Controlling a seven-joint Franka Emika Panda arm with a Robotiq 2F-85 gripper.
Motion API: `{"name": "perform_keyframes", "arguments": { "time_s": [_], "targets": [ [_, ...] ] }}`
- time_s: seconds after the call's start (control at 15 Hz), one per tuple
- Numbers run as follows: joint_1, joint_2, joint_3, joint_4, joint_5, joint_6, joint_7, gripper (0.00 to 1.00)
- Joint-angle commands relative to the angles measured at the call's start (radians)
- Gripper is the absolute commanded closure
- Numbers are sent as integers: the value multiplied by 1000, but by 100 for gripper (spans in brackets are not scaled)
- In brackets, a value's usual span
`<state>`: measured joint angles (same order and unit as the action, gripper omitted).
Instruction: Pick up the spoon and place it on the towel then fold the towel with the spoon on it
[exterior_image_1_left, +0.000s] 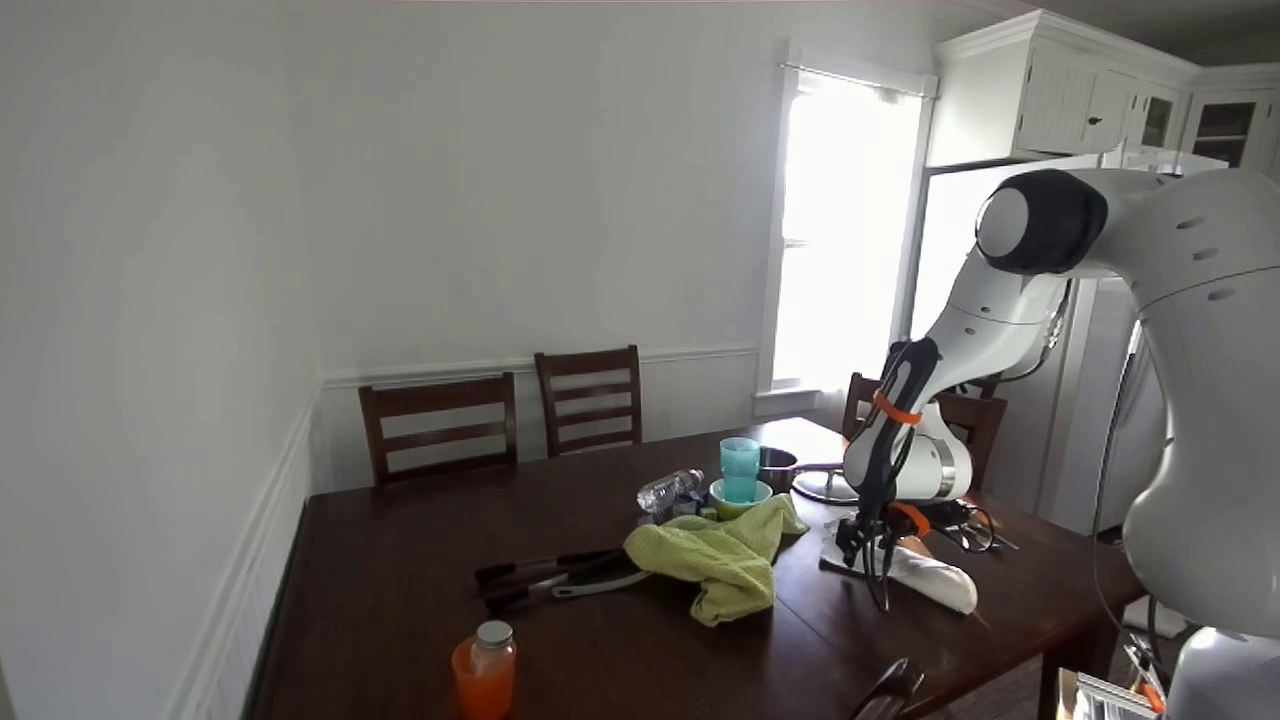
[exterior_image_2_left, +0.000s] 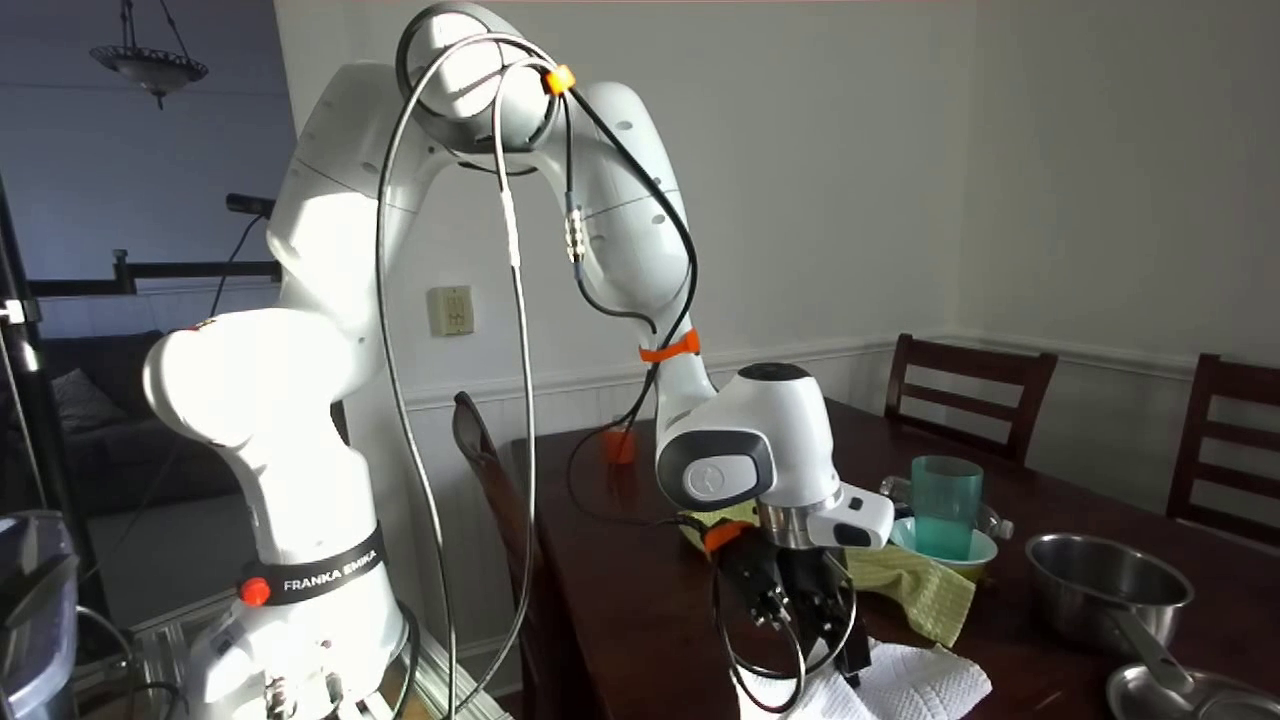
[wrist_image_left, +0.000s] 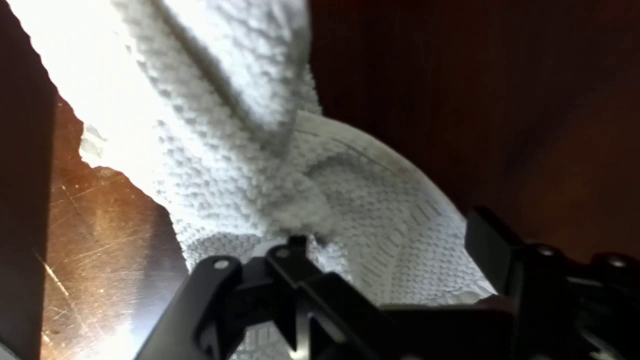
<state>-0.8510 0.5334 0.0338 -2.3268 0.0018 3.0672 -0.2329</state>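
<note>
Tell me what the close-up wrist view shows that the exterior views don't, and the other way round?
Only the wrist view clearly shows the pincer with its black fingers standing apart, plus a close look at the curved hem of the white towel.

Only the exterior views show the robot arm, teal cup, green towel, orange cup, saucepan and chairs.

Both share the white towel, the pincer and the dark table.

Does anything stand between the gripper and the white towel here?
Nothing visible does. In the wrist view, the open gripper is right at the white towel, whose fabric shows in the gripper's gap.
</note>
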Motion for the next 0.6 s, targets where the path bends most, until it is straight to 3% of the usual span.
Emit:
{"name": "perform_keyframes", "arguments": {
  "time_s": [0.0, 0.2, 0.53],
  "targets": [
    [-71, -65, 67, -28, 61, -98, -3, 0],
    [-18, -75, 18, -16, 110, -162, 49, 0],
    [145, -53, -117, 0, 137, -190, 213, 0]
  ]
}}
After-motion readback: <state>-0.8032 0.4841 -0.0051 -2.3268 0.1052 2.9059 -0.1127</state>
